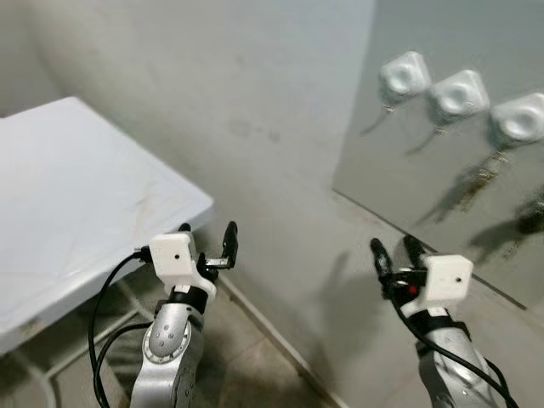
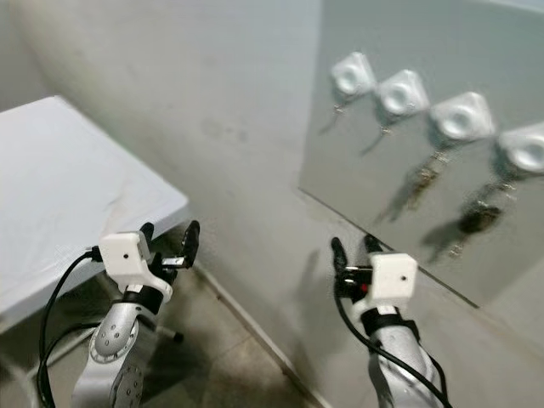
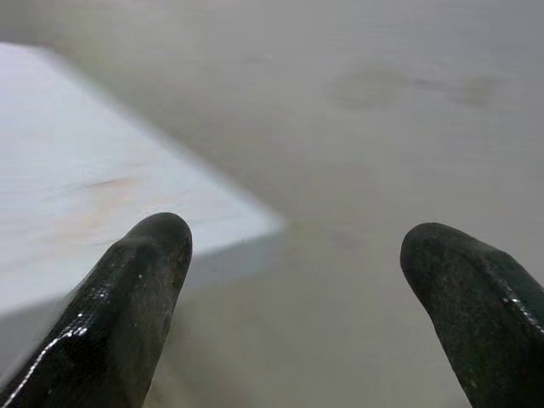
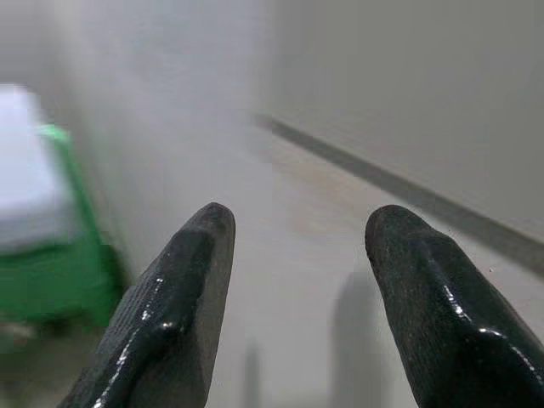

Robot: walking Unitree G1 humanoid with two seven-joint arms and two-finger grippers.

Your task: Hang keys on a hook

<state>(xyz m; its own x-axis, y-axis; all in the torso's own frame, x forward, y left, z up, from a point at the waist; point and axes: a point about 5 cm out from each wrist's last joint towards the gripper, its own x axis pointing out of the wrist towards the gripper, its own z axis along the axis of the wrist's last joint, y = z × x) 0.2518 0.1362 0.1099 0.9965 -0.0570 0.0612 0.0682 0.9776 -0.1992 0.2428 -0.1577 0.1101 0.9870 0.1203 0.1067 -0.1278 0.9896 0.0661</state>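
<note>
Our left gripper [image 1: 208, 242] and right gripper [image 1: 393, 255] are both spread apart, holding nothing — we could bump the hooks [image 2: 463, 117] and knock hanging keys [image 2: 422, 177] off.

Four white hooks sit in a row on the grey wall panel: the first [image 2: 352, 75], the second [image 2: 402, 92], the third [image 2: 462, 116] and the fourth [image 2: 527, 146]. Two of them carry a bunch of keys, one bunch [image 2: 424, 178] under the third hook and one darker bunch [image 2: 478, 217] under the fourth, while the other two hooks are bare. There is one white table [image 1: 76, 195], and two grippers, the left gripper [image 1: 206, 239] and the right gripper [image 1: 393, 253], each with two black fingers held apart
</note>
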